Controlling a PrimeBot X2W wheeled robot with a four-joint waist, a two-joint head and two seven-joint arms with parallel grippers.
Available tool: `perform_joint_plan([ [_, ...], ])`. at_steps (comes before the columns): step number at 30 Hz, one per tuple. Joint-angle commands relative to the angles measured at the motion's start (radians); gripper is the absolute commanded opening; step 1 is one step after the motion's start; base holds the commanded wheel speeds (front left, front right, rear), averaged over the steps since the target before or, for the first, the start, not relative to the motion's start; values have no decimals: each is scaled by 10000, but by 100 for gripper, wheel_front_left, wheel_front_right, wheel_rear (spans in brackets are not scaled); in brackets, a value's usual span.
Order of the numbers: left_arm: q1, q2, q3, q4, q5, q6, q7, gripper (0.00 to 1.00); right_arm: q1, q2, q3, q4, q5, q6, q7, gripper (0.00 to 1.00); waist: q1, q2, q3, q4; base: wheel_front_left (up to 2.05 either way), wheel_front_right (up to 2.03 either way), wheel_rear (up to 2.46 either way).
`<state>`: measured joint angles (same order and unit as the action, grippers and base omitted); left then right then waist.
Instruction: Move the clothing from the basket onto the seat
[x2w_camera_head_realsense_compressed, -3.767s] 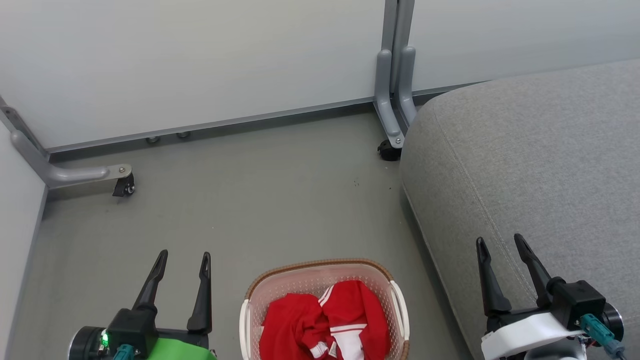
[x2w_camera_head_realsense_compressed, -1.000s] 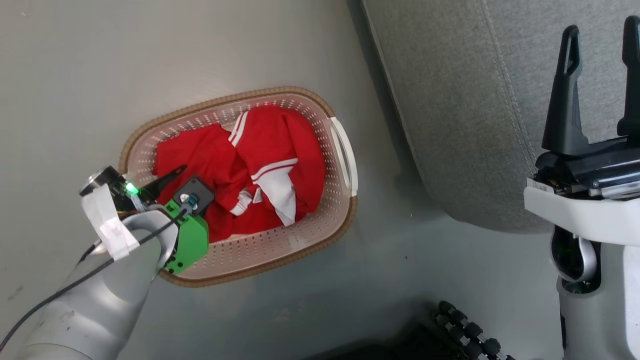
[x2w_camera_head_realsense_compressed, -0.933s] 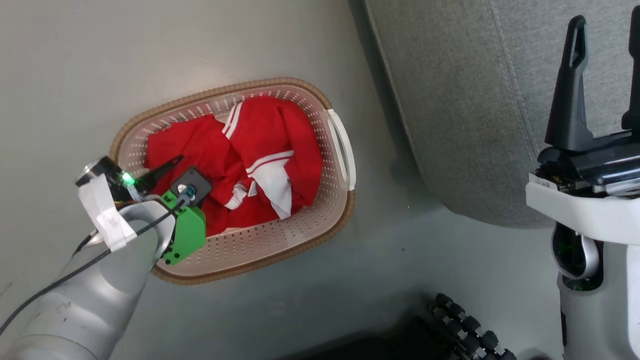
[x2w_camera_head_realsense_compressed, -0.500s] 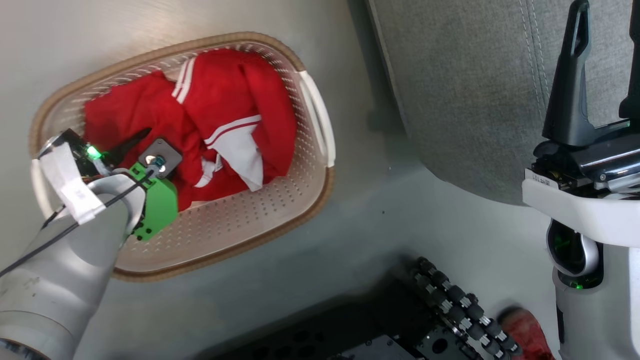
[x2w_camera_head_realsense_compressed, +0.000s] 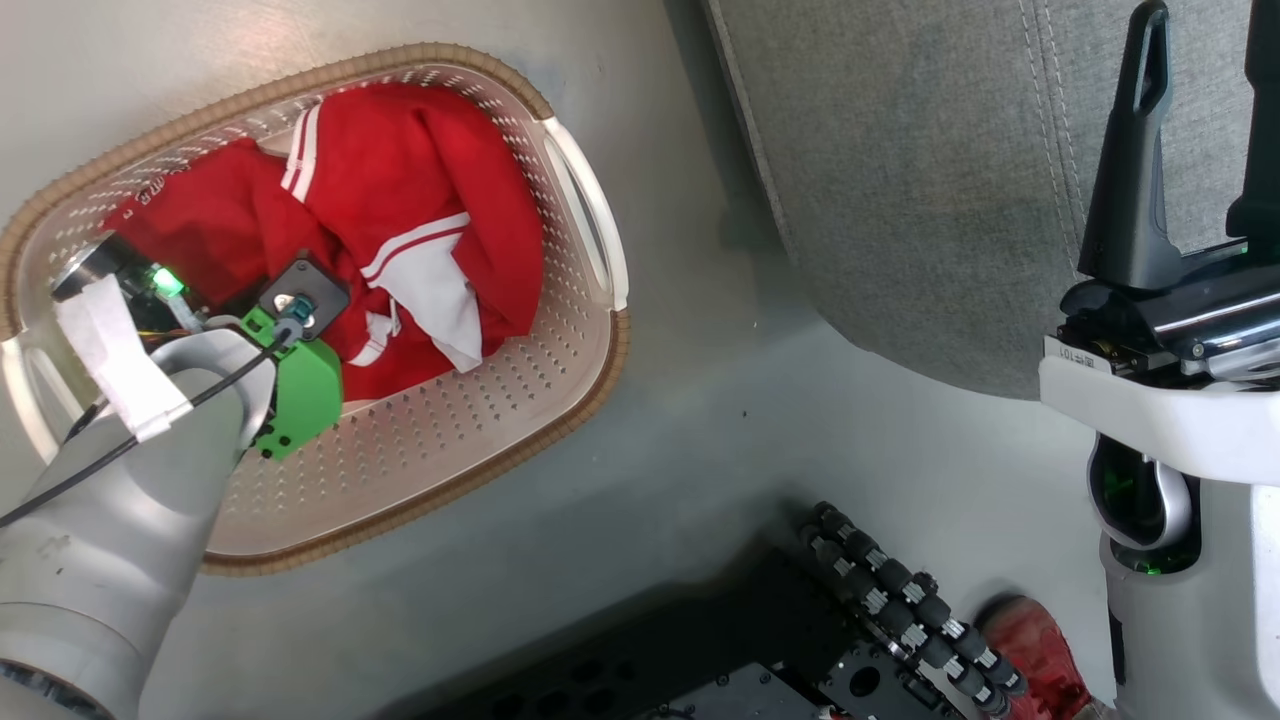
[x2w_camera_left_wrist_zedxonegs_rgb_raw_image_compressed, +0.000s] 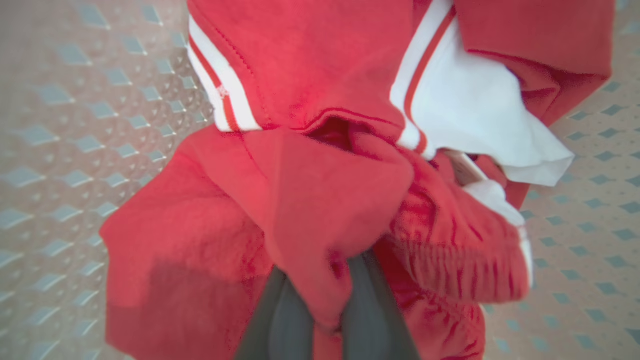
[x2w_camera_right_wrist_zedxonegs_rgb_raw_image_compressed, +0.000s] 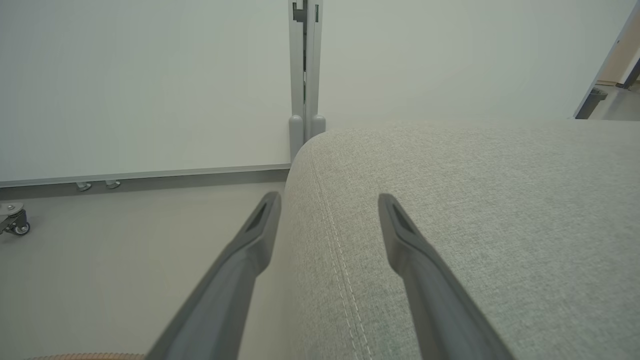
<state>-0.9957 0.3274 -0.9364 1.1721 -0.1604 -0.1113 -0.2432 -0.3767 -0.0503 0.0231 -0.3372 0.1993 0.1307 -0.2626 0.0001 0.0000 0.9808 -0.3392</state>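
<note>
Red clothing (x2w_camera_left_wrist_zedxonegs_rgb_raw_image_compressed: 300, 200) swallows the fingertips of the left claw (x2w_camera_left_wrist_zedxonegs_rgb_raw_image_compressed: 327, 285); the head view's edges cut off the left end of the basket (x2w_camera_head_realsense_compressed: 450, 420) and one finger of the right claw (x2w_camera_head_realsense_compressed: 1205, 40).

Even, soft light — left wrist view blurred close-up.

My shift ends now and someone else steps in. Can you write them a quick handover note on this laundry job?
Left gripper: shut on a fold of the red clothing, down in the basket.
Right gripper: open, empty, above the edge of the seat.
Things: clothing all in the basket, on the floor beside the seat.
Done: the grasp.
Left to do: lift, carry to the seat, release; repeat for any garment remaining.
</note>
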Motion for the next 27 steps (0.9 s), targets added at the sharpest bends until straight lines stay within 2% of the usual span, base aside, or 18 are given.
perform_joint_plan([
  [1, -161, -60, -20, -41, 90, 67, -72, 0, -166, 0, -5, 51, -14, 1, -35, 100, -1, 0, -165, 106, 0, 0, 0],
  [7, 159, -299, 20, -434, -107, 198, -214, 0, -139, -3, -82, 267, -94, 1, -34, 100, -1, 0, -891, 379, 0, 0, 0],
  [11, 573, -411, 321, -1173, -525, 192, -225, 0, 20, -5, -26, 465, -400, 1, -34, 100, -1, 0, -1663, 594, 0, 0, 0],
  [21, 2585, -409, 1357, -3503, -1432, 154, -230, 0, 910, -11, -192, 1208, -1006, 1, -35, 100, -1, 0, -4131, 1285, 0, 0, 0],
  [27, 4024, -630, 2057, -4595, -1813, 364, -223, 0, 1600, -13, -247, 1574, -1301, 1, -35, 100, -1, 0, -5672, 1669, 0, 0, 0],
])
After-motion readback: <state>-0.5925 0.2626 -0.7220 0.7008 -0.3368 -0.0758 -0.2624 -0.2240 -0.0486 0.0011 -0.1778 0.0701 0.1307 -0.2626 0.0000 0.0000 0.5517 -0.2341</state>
